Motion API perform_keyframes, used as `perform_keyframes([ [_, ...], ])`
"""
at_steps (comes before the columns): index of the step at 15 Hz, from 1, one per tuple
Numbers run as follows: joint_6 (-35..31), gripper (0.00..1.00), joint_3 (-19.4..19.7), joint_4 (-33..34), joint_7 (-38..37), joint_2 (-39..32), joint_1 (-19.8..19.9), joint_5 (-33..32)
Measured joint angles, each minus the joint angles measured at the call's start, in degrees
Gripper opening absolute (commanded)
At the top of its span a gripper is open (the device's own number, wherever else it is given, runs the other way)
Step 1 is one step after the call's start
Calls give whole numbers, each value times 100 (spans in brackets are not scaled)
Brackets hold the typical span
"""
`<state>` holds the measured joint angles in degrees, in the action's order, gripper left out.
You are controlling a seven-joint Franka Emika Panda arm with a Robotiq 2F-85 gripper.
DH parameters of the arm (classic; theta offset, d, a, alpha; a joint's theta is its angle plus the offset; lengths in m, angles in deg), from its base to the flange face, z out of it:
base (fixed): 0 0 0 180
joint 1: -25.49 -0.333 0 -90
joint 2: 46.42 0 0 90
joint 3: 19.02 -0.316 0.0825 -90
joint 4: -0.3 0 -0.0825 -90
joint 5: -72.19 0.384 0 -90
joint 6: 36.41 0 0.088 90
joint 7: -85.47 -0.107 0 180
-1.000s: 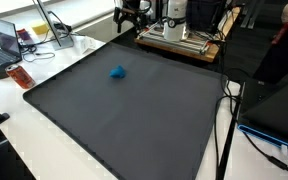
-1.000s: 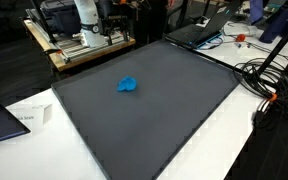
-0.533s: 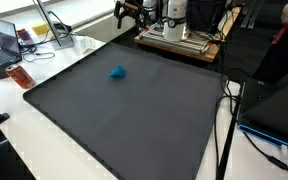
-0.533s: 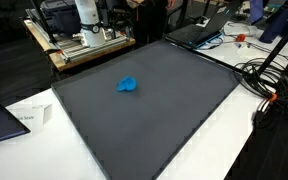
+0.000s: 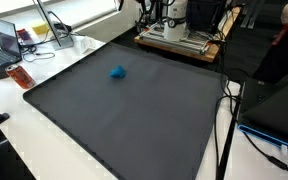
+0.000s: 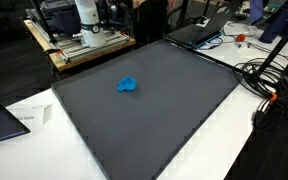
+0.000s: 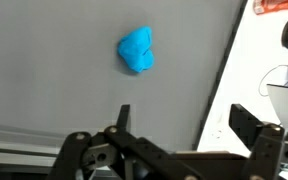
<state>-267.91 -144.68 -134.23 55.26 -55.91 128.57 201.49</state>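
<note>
A small crumpled blue object point(image 5: 116, 72) point(image 6: 127, 85) lies on the dark grey mat point(image 5: 134, 115) point(image 6: 154, 115), towards its far side. The wrist view looks down on the blue object point(image 7: 136, 50) from well above. My gripper point(image 7: 184, 122) hangs high over the mat's edge, open, with nothing between its two black fingers point(image 7: 123, 116). It touches nothing. In both exterior views the gripper is mostly cut off by the top edge, near the white robot base point(image 5: 176, 12) point(image 6: 87, 12).
The robot stands on a wooden platform point(image 5: 184, 42) behind the mat. A laptop point(image 5: 6, 40) and a red item point(image 5: 21, 77) lie on the white table beside the mat. Cables point(image 6: 269, 75) and another laptop point(image 6: 199, 32) sit on another side.
The gripper has risen and drifted sideways, slipping out past the top of the exterior views. The blue object has not moved.
</note>
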Motion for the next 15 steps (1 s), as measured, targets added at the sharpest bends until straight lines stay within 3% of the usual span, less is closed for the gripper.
perform_keyframes([
  [3,-899,100,520,88,-3,-236,-1069,-374],
  [5,-1075,100,719,132,26,-348,-1450,-442],
  [15,-1075,100,825,131,107,-395,-1485,-455],
])
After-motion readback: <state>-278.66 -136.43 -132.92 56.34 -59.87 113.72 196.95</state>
